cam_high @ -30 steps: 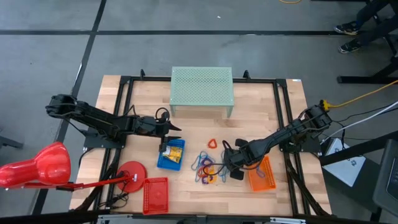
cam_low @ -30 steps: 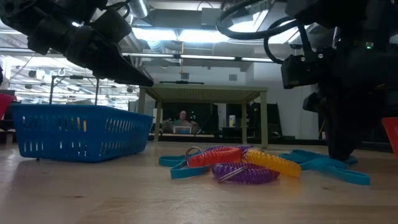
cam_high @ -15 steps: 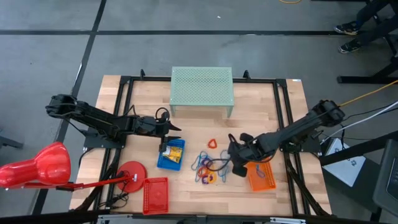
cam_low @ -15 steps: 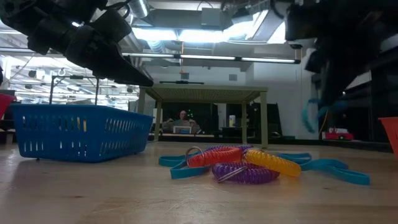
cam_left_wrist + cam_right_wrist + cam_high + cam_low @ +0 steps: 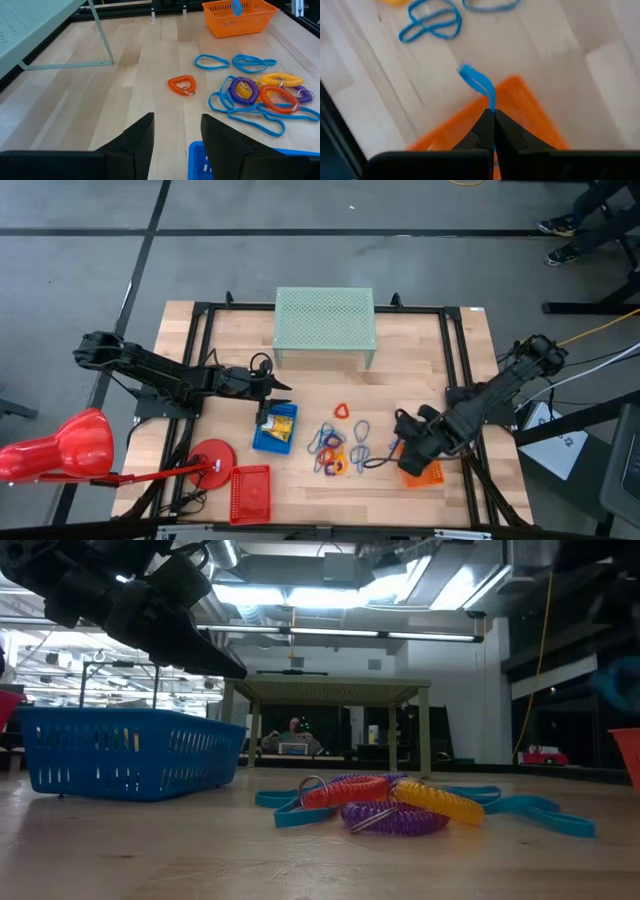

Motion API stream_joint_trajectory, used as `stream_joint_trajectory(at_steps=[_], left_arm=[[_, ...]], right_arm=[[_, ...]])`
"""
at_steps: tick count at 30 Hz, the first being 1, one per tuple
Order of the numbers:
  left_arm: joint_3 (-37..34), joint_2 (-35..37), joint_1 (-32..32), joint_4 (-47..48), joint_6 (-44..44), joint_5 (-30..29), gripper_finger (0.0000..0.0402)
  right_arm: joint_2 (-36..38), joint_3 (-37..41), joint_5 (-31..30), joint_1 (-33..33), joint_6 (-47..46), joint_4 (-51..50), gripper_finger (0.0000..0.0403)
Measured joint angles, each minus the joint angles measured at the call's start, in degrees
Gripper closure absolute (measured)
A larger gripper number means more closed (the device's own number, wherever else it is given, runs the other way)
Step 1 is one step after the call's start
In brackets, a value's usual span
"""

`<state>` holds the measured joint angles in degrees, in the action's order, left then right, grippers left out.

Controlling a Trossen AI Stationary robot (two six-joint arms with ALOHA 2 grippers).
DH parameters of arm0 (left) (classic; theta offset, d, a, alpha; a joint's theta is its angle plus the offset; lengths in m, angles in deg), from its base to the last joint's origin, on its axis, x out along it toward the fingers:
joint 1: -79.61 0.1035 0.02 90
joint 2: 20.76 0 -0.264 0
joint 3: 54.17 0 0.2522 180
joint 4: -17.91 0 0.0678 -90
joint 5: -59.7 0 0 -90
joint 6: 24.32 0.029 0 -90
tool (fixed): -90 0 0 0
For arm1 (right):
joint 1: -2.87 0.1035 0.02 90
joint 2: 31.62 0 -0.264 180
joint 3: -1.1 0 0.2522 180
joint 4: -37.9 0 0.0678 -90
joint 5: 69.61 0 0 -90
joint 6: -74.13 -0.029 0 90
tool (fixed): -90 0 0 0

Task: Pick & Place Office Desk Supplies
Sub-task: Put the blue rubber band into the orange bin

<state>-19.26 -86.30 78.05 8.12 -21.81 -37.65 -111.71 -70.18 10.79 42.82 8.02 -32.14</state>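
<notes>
High view. Right hand (image 5: 404, 462) poised over the orange tray (image 5: 428, 472), fingers pressed together on a thin blue loop (image 5: 378, 461) that trails away from the hand toward the pile. Pile of coiled and flat loops (image 5: 335, 450) on the wooden table (image 5: 420, 350) beside the right hand, on the side toward the left arm; lone orange-red loop (image 5: 341, 411) just beyond the pile. Left hand (image 5: 277, 387) held above the far end of the blue tray (image 5: 262, 443), with yellow-and-black clips (image 5: 281, 423) in the tray below it. Green mesh riser (image 5: 324, 323) beyond both hands; red tray (image 5: 251, 492) and red desk lamp (image 5: 70, 445) off to the left arm's side.

Low view. Left hand (image 5: 215, 658) hanging over the blue tray (image 5: 125, 752), clear of its rim. Red, yellow and purple coiled loops (image 5: 385, 802) heaped on the table amid flat blue bands.

Left wrist view. Fingers (image 5: 137, 137) of the left hand apart, nothing between them. Orange coil (image 5: 182, 85) ahead of the fingers; coloured pile (image 5: 265, 95) farther off to one side; orange tray (image 5: 239, 17) beyond, a blue loop (image 5: 236, 7) hanging over it.

Right wrist view. Right fingers (image 5: 485, 131) clamped on a blue loop (image 5: 479, 85) directly above the orange tray (image 5: 530, 120); more blue loops (image 5: 431, 24) lying on the table beyond.
</notes>
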Motion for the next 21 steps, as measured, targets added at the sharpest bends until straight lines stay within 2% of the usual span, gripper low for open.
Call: stream_joint_trajectory(at_steps=[8, 17, 21], left_arm=[[0.00, 0.00, 0.00, -0.07, 0.00, 0.93, 0.0242], [0.00, 0.00, 0.00, -0.24, 0.00, 1.02, 0.0242], [0.00, 0.00, 0.00, -0.24, 0.04, 1.02, 0.0242]], right_arm=[[-0.85, 7.55, 3.88, 4.32, -11.38, 0.09, 0.0403], [-0.79, 10.30, 6.03, 4.53, -9.91, 7.87, 0.0401], [-0.79, 10.32, 5.84, 4.53, -10.32, 8.25, 0.0364]])
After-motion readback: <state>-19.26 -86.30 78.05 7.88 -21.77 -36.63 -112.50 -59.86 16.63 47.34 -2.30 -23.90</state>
